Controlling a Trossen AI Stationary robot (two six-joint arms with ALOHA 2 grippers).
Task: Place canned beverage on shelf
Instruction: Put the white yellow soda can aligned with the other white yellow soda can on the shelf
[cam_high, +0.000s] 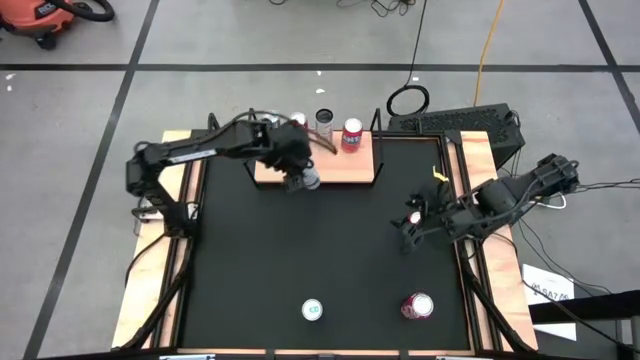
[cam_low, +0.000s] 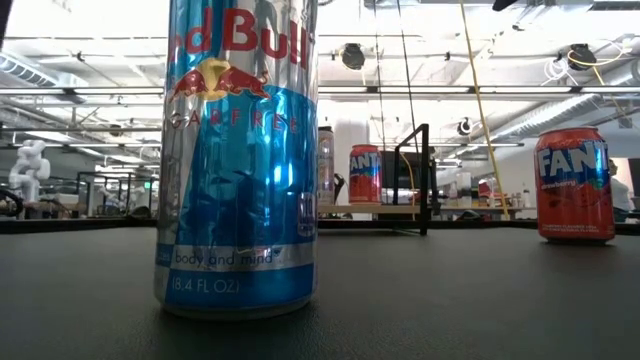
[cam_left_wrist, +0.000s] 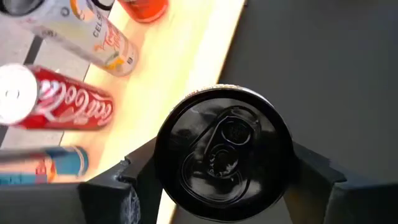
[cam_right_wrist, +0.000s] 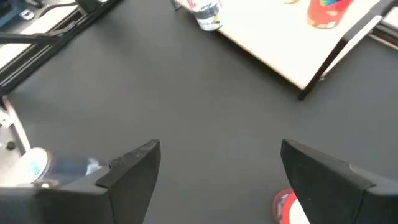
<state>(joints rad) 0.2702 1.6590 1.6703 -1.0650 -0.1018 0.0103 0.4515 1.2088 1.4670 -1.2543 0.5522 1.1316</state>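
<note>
The left gripper sits at the shelf's front edge; four cans behind it, two more well apart near the table's opposite edge.

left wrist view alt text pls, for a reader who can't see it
The left gripper holds a dark-topped can between its fingers at the edge of the light-wood shelf. Behind it on the shelf are a Coca-Cola can and a white can.
</note>
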